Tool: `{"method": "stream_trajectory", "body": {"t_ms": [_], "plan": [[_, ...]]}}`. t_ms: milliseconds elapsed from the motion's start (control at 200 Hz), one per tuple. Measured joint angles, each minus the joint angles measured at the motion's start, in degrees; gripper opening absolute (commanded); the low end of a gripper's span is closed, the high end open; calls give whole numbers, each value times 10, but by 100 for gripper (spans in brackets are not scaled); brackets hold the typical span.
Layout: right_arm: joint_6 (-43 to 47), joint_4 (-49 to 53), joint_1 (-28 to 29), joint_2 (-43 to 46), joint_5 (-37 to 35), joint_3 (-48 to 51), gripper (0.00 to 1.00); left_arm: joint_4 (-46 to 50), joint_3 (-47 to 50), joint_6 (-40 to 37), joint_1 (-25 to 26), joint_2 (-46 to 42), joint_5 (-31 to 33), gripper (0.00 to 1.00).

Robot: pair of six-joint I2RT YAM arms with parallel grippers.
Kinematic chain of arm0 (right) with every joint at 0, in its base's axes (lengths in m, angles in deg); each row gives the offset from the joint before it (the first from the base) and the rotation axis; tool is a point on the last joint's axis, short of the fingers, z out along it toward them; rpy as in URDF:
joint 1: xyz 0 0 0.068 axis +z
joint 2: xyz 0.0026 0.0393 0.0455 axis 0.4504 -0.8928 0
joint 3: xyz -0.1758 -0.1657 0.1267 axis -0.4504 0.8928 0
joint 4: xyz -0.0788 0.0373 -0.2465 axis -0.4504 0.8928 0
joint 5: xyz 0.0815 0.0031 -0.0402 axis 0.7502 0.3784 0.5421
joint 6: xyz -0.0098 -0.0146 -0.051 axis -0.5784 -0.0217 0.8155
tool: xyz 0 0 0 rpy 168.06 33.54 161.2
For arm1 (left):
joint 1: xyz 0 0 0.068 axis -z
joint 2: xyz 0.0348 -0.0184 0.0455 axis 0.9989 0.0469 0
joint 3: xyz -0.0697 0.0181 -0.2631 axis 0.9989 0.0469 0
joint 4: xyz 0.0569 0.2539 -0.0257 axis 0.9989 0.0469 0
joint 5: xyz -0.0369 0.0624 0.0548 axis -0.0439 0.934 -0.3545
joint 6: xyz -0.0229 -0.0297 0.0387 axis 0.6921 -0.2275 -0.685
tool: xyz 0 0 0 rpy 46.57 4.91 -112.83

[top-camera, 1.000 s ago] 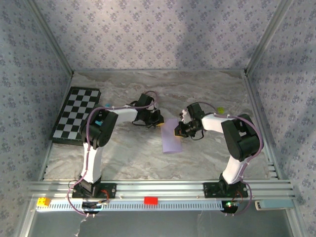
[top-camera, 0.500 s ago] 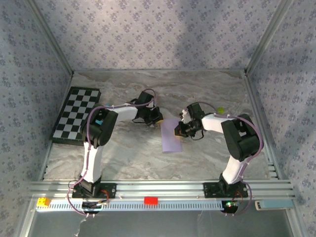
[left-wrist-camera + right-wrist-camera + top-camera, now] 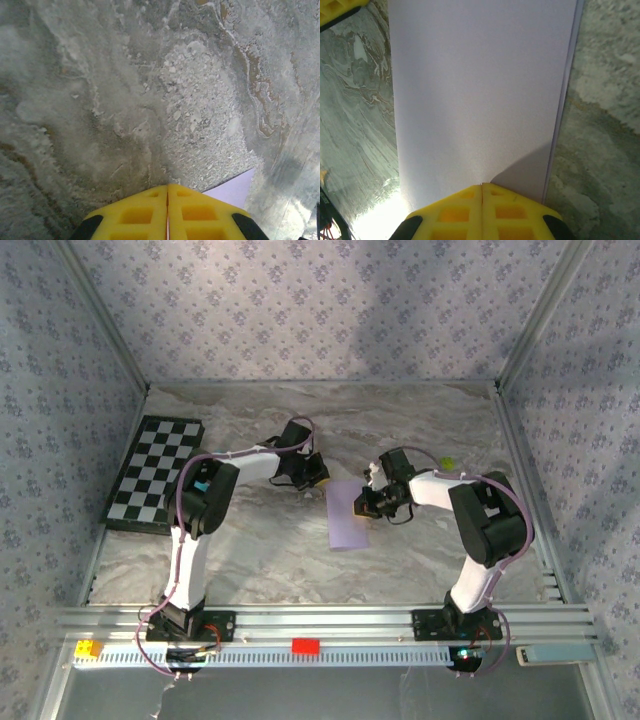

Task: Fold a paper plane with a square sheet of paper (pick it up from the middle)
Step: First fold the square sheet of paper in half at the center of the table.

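The thin pale lilac paper sheet (image 3: pixel 480 90), folded oblong, runs lengthwise straight ahead of the clenched right gripper (image 3: pixel 481 187); the clenched, empty left gripper (image 3: pixel 167 187) has just its corner rightward.

A flat black-and-white checkered board (image 3: pixel 157 472) lies on the grey marbled tabletop (image 3: pixel 270 560), well to the left of the left claw (image 3: pixel 319 473). A small yellow-green object (image 3: pixel 447 463) sits right of the right claw (image 3: pixel 360 506).

White links (image 3: pixel 188 558), black joints (image 3: pixel 490 518), purplish looping cables (image 3: pixel 177 512). Left claw (image 3: pixel 168 187) and right claw (image 3: pixel 481 186) wear yellow, pocketed fingers (image 3: pixel 134 216).
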Motion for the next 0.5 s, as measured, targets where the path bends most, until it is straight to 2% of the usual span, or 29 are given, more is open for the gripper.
{"method": "stream_trajectory", "body": {"t_ms": [350, 500], "plan": [[0, 4, 0, 1, -2, 0, 0, 30, -22, -11, 2, -4, 56, 15], [0, 4, 0, 1, -2, 0, 0, 40, -5, -27, 14, -43, 60, 15]]}}
